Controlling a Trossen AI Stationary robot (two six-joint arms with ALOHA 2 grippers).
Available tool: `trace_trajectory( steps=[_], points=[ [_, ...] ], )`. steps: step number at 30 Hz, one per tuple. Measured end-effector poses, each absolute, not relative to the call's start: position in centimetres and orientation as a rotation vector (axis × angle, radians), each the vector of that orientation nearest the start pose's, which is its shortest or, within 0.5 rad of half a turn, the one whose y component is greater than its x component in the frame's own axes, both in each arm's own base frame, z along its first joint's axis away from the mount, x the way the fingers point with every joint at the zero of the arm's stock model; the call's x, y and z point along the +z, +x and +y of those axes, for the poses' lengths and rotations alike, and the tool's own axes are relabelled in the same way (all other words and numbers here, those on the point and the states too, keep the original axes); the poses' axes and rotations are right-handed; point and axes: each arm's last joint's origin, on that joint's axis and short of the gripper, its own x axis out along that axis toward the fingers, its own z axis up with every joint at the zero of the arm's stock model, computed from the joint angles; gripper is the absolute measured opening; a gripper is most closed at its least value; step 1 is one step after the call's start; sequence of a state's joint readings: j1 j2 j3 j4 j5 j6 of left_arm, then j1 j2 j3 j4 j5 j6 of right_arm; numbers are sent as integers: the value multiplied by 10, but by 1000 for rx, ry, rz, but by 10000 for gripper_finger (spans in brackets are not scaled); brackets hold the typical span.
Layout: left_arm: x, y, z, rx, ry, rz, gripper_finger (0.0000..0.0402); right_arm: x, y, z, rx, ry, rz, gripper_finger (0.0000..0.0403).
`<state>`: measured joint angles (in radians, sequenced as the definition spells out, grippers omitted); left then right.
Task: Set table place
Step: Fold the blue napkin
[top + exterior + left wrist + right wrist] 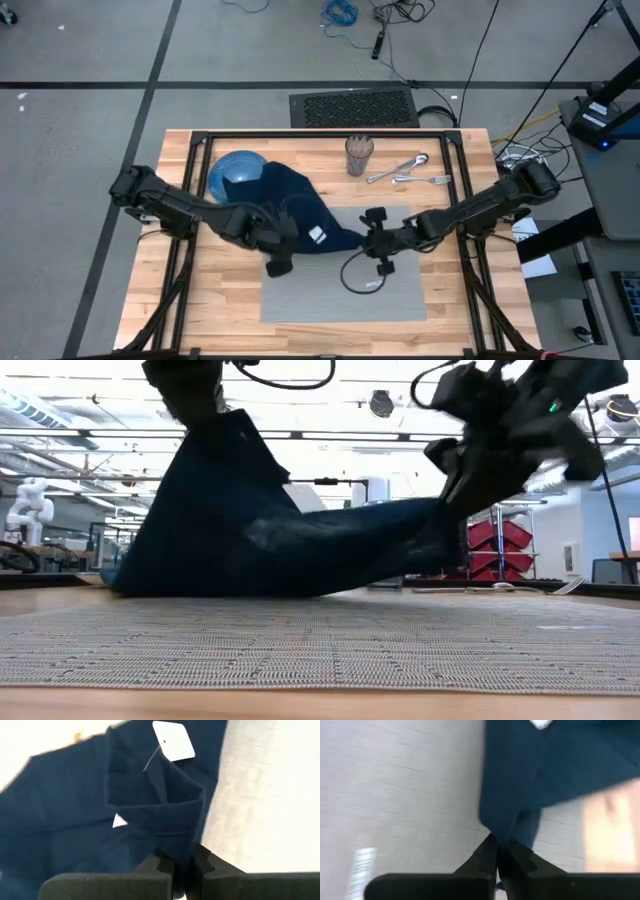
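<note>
A navy blue cloth napkin (pixel 290 205) with a white tag (pixel 316 235) is stretched between my two grippers over the far left part of the grey placemat (pixel 345 285). Its far end reaches over the round blue plate (pixel 232 172). My left gripper (pixel 283 238) is shut on the napkin's near left part. My right gripper (pixel 368 240) is shut on its right tip. In the low view the napkin (pixel 260 530) rises high at the left gripper (pixel 200 400) and slopes down toward the right gripper (pixel 450 500). My left gripper pinches a folded-over hemmed edge of the napkin (pixel 180 837) between its two fingers, several layers thick. That part is lifted high, and the cloth hangs below it with its lower left end (pixel 125 582) resting on the table. My right gripper pinches the napkin's narrow right tip (pixel 507 832) between its two fingers, coming from the table's right side. The tip is held a little above the placemat, and the cloth runs from it toward the left gripper without much slack.
A brown cup (pixel 359 155) and metal cutlery (pixel 405 170) lie on the table (pixel 200 300) at the far right, beyond the placemat. A black cable loop (pixel 358 275) hangs from the right arm over the mat.
</note>
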<state>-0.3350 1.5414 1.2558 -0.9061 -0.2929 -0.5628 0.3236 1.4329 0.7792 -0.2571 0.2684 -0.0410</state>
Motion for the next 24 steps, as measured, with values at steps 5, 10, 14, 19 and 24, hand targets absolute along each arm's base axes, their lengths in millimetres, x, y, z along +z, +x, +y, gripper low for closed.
trace_trajectory(
  steps=[5,10,14,19,24],
  points=[
    [239,282,-119,167,-185,998,0,194,253,97,269,-244,867,0],
    [220,270,-141,112,-220,980,7,191,244,110,328,-225,910,0],
    [217,262,-154,97,-220,974,44,190,240,115,342,-224,934,0],
    [218,257,-162,92,-217,963,106,189,237,119,382,-198,961,0],
    [222,259,-164,73,-122,909,141,188,235,119,402,-173,990,0]
  ],
)
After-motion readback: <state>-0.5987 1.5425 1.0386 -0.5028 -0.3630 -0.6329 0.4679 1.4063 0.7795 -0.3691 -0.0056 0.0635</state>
